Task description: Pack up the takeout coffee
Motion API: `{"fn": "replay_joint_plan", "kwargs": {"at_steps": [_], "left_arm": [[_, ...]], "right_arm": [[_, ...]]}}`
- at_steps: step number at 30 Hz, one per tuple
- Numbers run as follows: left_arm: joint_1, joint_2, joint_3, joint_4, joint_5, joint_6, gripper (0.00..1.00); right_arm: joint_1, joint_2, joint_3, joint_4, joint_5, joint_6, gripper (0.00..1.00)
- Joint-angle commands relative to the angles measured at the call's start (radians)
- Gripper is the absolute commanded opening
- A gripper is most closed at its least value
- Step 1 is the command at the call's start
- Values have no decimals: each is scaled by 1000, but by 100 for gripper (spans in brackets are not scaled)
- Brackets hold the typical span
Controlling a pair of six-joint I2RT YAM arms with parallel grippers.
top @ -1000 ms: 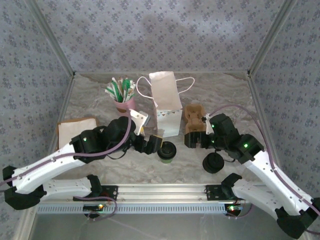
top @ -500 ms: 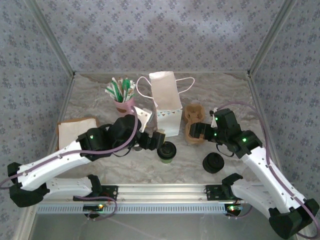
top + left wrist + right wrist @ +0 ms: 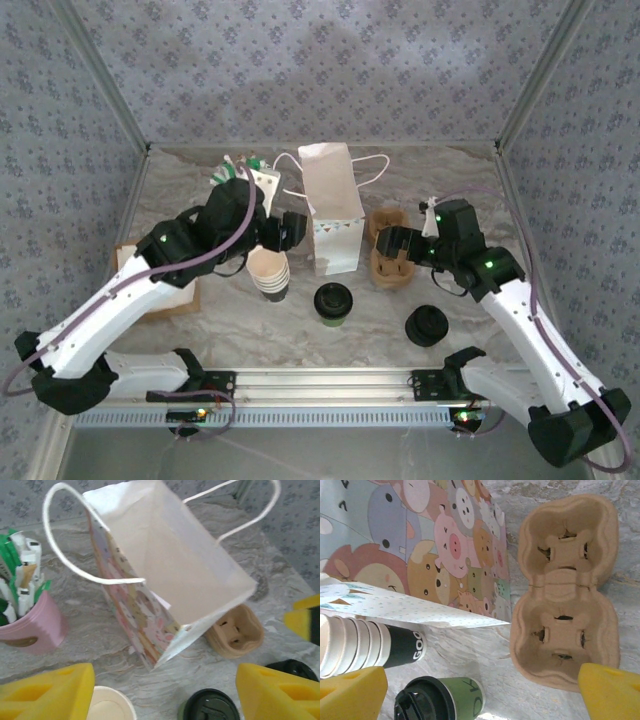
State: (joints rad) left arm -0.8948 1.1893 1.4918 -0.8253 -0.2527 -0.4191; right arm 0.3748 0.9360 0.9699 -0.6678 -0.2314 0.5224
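Observation:
The takeout coffee (image 3: 333, 302) is a small cup with a green side and a black lid, standing alone in front of the bag; the cup (image 3: 437, 702) also shows in the right wrist view and its lid (image 3: 210, 710) in the left wrist view. The white paper bag (image 3: 332, 205) stands upright with its mouth (image 3: 175, 565) open. My left gripper (image 3: 288, 228) hangs open just left of the bag, above and behind the cup, its yellow pads (image 3: 50, 690) wide apart and holding nothing. My right gripper (image 3: 386, 240) hovers open over the cardboard cup carrier (image 3: 565, 590).
A stack of lidless cups (image 3: 268, 272) stands left of the coffee. A stack of black lids (image 3: 427, 325) sits at the front right. A pink cup of stirrers (image 3: 30, 625) stands back left, brown napkins (image 3: 128, 262) lie at the left.
My left gripper rose and pulled back from the coffee cup to beside the bag, uncovering the cup stack. My right gripper moved back over the carrier.

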Motion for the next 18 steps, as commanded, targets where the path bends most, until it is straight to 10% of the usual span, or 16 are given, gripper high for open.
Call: {"fn": "replay_joint_plan", "kwargs": {"at_steps": [1,10,18], "left_arm": [[59,31,44,-56,63,19,72],[113,124,123,-69,130,23,69],[113,40,25,-4,155,2,68]], "right_arm": [[-44,-23,-29,92,-173,-10,100],[-169,119,26,129,-291,-4,87],[-173,319,148,-1,-97,-87,73]]}}
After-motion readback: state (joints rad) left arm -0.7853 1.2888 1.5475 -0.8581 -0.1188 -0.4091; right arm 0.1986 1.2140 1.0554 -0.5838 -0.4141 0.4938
